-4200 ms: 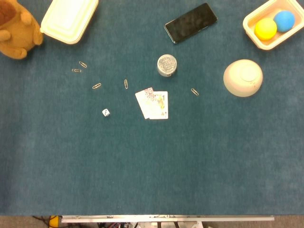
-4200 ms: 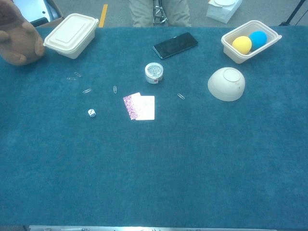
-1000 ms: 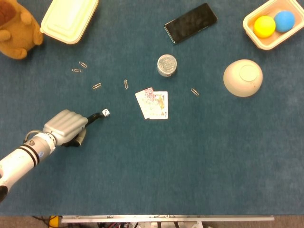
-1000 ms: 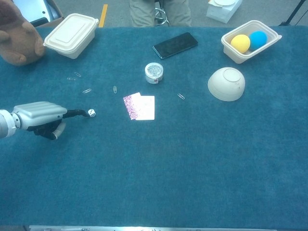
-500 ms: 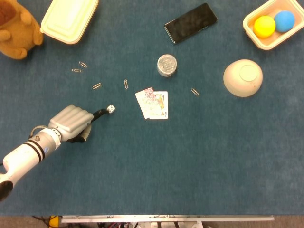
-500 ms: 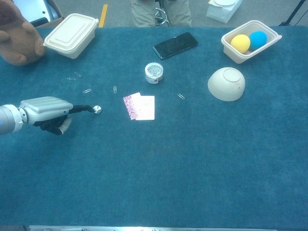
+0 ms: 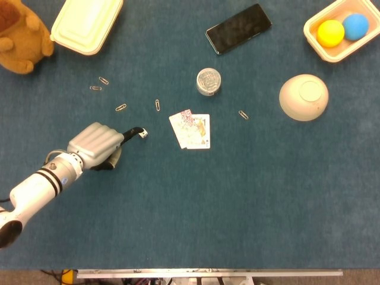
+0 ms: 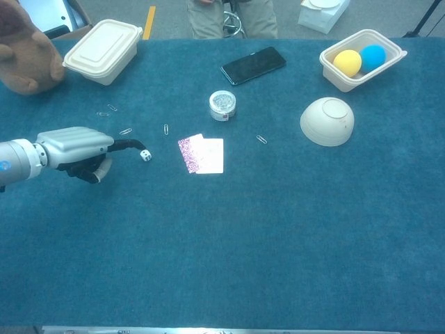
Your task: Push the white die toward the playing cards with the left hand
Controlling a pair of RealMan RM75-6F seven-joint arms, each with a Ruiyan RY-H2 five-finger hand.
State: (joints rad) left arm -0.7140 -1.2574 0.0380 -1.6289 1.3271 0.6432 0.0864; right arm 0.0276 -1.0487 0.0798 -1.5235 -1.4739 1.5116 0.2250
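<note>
Left hand (image 7: 94,144) low over the blue worktop (image 7: 237,202), toward its left edge, knuckles up, most fingers curled under the palm, grasping nothing. One dark finger (image 7: 134,131) extended toward the middle of the worktop, tip touching the white die (image 7: 143,134). Same contact visible in the chest view: left hand (image 8: 75,147), fingertip against the white die (image 8: 145,156). White die on the worktop surface, left of centre, between the fingertip and the playing cards (image 7: 190,129), near them but apart, with bare cloth between. Playing cards (image 8: 202,154) flat and fanned near the centre of the worktop, one patterned back showing under a face-up card. Right hand not in either view. Small round tin (image 7: 208,81) just behind the cards toward the far edge; black phone (image 7: 238,28) further back, near the far edge. Upturned cream bowl (image 7: 303,97) toward the right edge; cream tray (image 7: 316,37) at the far right corner holding a yellow ball (image 7: 332,33) and a blue ball (image 7: 355,25). Lidded cream container (image 7: 87,24) and brown plush toy (image 7: 21,38) at the far left corner. Paper clips (image 7: 121,107) scattered on the cloth behind the left hand, one more (image 7: 243,114) to the right of the cards.
</note>
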